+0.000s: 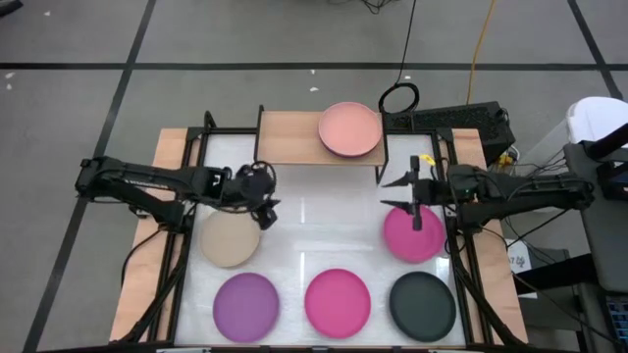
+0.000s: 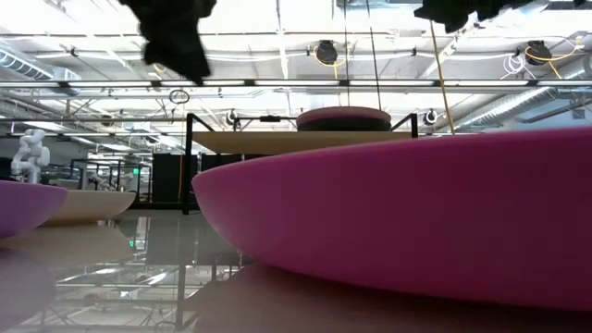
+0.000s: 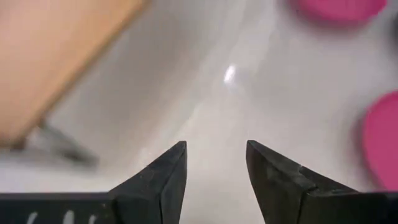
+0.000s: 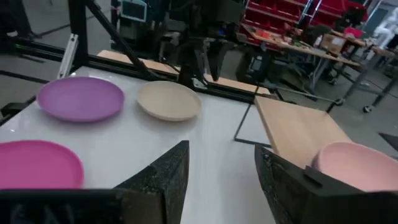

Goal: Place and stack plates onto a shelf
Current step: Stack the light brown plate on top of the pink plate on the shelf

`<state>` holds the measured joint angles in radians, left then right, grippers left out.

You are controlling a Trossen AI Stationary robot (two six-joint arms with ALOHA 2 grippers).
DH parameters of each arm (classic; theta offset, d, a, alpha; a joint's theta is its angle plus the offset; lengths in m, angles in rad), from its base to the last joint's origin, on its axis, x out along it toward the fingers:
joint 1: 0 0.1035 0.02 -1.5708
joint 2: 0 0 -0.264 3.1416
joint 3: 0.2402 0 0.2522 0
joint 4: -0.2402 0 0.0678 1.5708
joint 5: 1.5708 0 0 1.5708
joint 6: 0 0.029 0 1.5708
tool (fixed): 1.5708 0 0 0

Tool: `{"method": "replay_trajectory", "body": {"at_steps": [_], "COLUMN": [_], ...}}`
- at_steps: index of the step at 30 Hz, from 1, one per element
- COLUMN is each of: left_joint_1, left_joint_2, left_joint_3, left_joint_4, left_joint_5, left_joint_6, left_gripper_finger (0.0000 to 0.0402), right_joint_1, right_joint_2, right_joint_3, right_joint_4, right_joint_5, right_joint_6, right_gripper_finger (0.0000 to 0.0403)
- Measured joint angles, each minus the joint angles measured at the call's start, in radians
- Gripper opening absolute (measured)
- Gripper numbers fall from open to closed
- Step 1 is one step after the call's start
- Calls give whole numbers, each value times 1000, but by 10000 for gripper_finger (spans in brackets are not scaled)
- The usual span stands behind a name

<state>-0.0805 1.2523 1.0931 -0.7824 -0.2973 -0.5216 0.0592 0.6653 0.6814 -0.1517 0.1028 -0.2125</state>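
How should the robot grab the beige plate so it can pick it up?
Probably by its rim. The beige plate lies flat on the white table, so only its raised edge gives the fingers something to pinch. The left gripper is part open, high up just off the plate's back right edge, by the table's middle, so coming down there from above looks easiest.

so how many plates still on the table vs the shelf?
5 on the table: beige plate, purple plate, front magenta plate, dark grey plate, right magenta plate. 1 visible on the shelf: pale pink plate, possibly with others stacked beneath.
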Motion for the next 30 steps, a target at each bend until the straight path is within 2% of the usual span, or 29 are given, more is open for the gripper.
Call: {"method": "replay_trajectory", "body": {"at_steps": [5,11,14,17,25,30], "left_joint_1": [-40,-101,-131,-158,-168,-168], "left_joint_2": [19,80,126,185,319,362], "left_joint_3": [-7,-50,-63,-63,-63,-63], "left_joint_4": [-179,-212,-228,-205,-204,-202], "left_joint_5": [124,173,199,215,275,296], "left_joint_6": [-168,-463,-577,-617,-678,-646], "left_gripper_finger": [170,170,170,170,170,170], "right_joint_1": [29,66,81,94,94,94], "right_joint_2": [-8,-5,-5,-3,1,1], "right_joint_3": [-61,-71,-71,-71,-71,-71], "right_joint_4": [95,134,135,134,133,132], "right_joint_5": [2,6,41,83,84,84], "right_joint_6": [17,17,16,13,15,17], "right_gripper_finger": [165,165,165,165,165,165]}}
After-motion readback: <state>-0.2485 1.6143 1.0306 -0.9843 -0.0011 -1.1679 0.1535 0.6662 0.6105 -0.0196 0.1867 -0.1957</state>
